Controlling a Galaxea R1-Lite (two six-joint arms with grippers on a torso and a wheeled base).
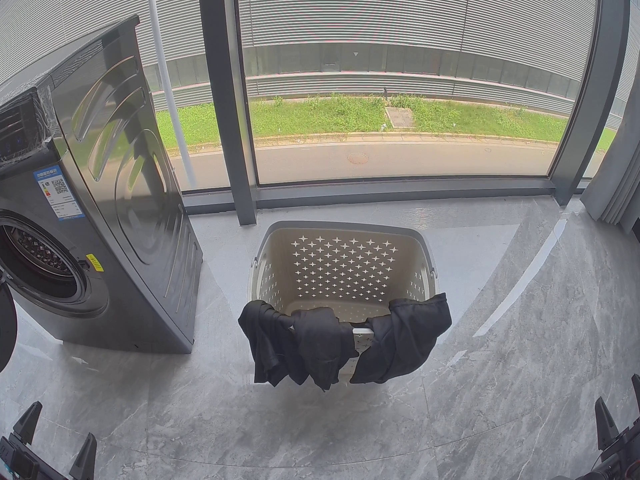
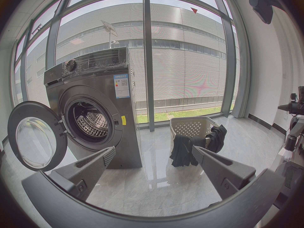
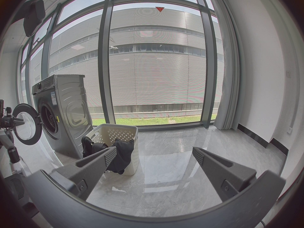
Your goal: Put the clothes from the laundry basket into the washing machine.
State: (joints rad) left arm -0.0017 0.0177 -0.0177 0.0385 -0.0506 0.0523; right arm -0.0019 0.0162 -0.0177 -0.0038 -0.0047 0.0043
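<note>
So the basket [image 1: 343,271] was off-white plastic, a rounded rectangle with tapering walls punched full of little star-shaped holes. It sat on the floor [image 1: 520,368] in front of the big window [image 1: 400,68], a bit to the right of the washer [image 1: 127,188]. The clothes [image 1: 323,345] were three dark, near-black pieces, soft and crumpled, slung over the basket's near rim so most of each hung down the outside. Two were bunched together on the washer side and the third was draped over the other corner. The washer was a dark grey metal box with curved ribs pressed into its smooth side panel, wrinkly plastic film over the control panel, and a blue-and-white label plus a small yellow sticker on the front. Its round door [image 2: 36,136] was swung wide open, a clear bulging glass bowl in a dark ring, and the drum [image 2: 91,121] behind it was shiny perforated steel. The floor was glossy grey marble-look tile. A pale pleated curtain [image 1: 617,175] hung in the right corner. The left gripper [image 1: 57,438] sat low in front of the washer and the right gripper [image 1: 620,405] low on the far right, both well apart from the basket. Their fingers [image 2: 91,163] were dark grey wedges with textured tips, spread wide on both with nothing in between.
</note>
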